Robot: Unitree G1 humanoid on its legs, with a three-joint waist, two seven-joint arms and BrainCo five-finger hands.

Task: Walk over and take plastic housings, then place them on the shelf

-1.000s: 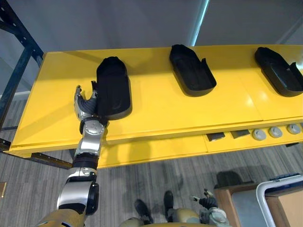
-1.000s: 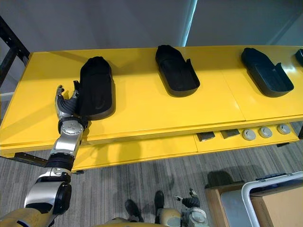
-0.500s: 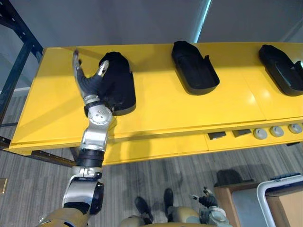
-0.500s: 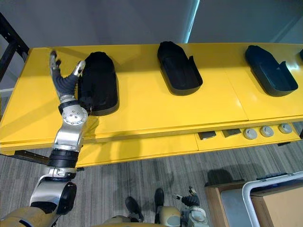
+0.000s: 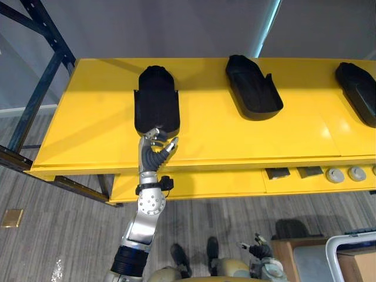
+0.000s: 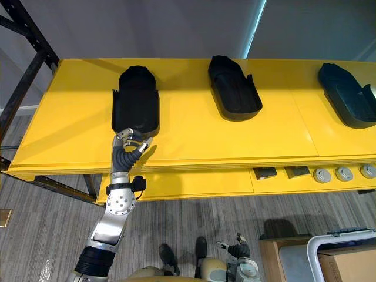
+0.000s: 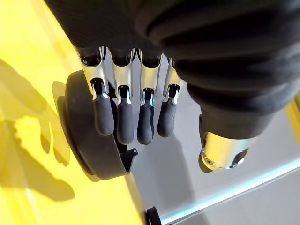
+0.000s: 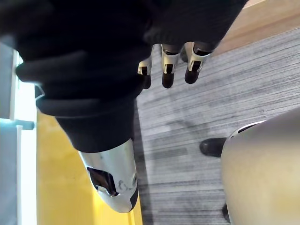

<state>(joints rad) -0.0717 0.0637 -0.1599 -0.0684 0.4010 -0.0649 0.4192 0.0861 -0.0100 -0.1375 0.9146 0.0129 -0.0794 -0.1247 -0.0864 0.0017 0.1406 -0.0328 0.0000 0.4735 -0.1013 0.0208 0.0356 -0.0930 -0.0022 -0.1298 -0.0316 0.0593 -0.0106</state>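
Left hand (image 5: 154, 148): you held it loosely open, fingers (image 7: 125, 124) relaxed and slightly bent, thumb apart, gripping nothing. It hung at the near end of the leftmost housing (image 5: 157, 100), and contact could not be told.
Right hand (image 8: 168, 75): it hung low over the grey floor (image 8: 187, 122), relaxed and empty.
Housings: the leftmost, the middle housing (image 5: 254, 88) and the right housing (image 5: 359, 94) lay well apart on the yellow bench top (image 5: 94, 129).
Edges: the leftmost housing sat well in from the left edge, its near end back from the front edge.
Open room: bare yellow lay on both its sides; a dark rack (image 5: 44, 76) stood beyond the left edge.
Change: half a second before, that hand stood raised, fingers spread, along the housing's left flank. Your camera had also shifted.
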